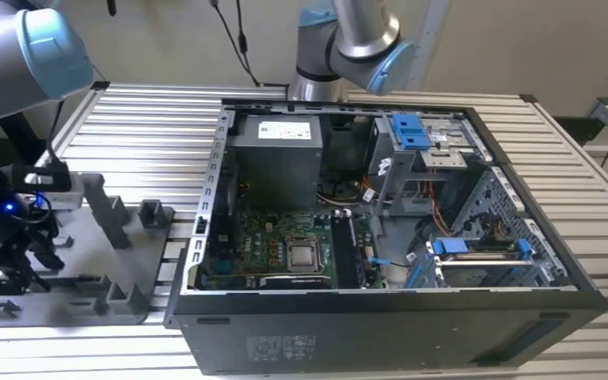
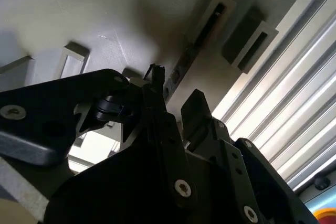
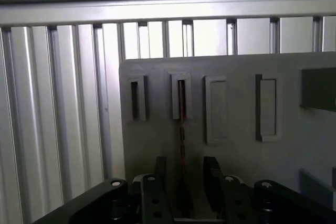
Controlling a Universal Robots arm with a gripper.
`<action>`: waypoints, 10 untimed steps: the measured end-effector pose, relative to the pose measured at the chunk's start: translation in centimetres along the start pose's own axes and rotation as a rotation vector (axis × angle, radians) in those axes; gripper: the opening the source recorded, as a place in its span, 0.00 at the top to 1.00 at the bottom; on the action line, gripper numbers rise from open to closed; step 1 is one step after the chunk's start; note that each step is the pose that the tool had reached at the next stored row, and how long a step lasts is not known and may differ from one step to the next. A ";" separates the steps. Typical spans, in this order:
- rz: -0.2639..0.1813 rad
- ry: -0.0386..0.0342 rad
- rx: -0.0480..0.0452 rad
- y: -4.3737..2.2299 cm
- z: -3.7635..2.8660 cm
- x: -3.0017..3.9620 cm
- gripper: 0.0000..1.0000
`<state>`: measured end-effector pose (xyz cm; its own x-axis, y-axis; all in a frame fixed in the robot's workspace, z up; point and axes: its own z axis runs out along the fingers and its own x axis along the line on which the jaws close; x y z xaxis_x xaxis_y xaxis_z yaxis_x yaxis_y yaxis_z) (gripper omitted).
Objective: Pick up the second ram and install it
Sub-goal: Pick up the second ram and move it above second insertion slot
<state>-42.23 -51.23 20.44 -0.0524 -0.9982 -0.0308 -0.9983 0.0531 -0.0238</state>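
1. Gripper (image 3: 184,174): jaws parted to a narrow gap. In both wrist views one finger (image 3: 160,179) stands on each side of the stick, with a sliver of space at each face. It holds nothing yet.
2. Second ram (image 3: 181,135): a thin dark stick standing on its long edge, its far end seated in a slotted post (image 3: 180,98). In the second wrist view it runs from that post towards the fingers (image 2: 181,66).
3. Grey tray (image 1: 124,265): lies on the slatted table (image 1: 156,111) at the exterior view's left, just beside the open computer case (image 1: 389,332). The arm's wrist is low over the tray's near left part.
4. Motherboard (image 1: 283,245): lies flat on the case floor, well apart from the gripper.
5. Step in hand, as judged: closing on the stick.
6. Handling note, as judged: keep the stick centred in the gap so both pads meet the flat faces together. Keep the jaws square to its length. A skewed or one-sided squeeze could bend it or jam it in the post's slot.
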 end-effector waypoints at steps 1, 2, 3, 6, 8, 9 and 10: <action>-0.002 0.0001 0.0014 0.05 0.17 0.01 0.58; -0.003 -0.0002 0.0041 0.10 0.35 0.01 0.58; -0.004 -0.0006 0.0076 0.13 0.52 0.02 0.58; -0.007 -0.0011 0.0149 0.20 0.95 0.04 0.58; -0.007 -0.0014 0.0159 0.21 1.02 0.05 0.58; -0.007 -0.0014 0.0160 0.21 1.02 0.04 0.58; -0.007 -0.0013 0.0159 0.21 1.02 0.04 0.58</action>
<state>-42.42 -51.23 19.41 -0.0458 -0.9984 -0.0320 -0.9981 0.0470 -0.0399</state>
